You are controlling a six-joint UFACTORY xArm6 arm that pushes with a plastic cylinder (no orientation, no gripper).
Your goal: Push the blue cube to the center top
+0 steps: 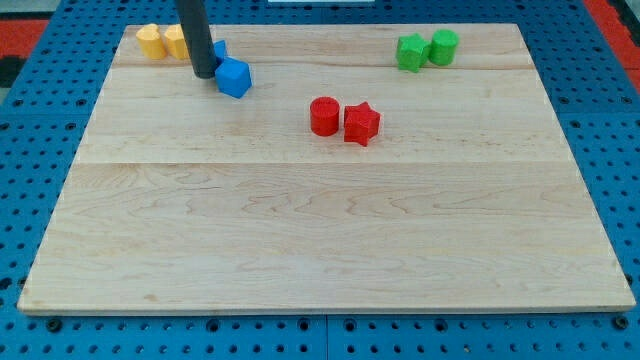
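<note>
My tip (204,74) touches the blue cube (234,77) at its nine o'clock, near eleven o'clock on the board (320,230), the push toward twelve o'clock barely begun; no jaws exist.

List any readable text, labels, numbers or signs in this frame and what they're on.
None. No readable text on the wooden board, the blue cube, the yellow blocks, the red cylinder, the red star, the green blocks, the rod above my tip, or the blue pegboard.
</note>
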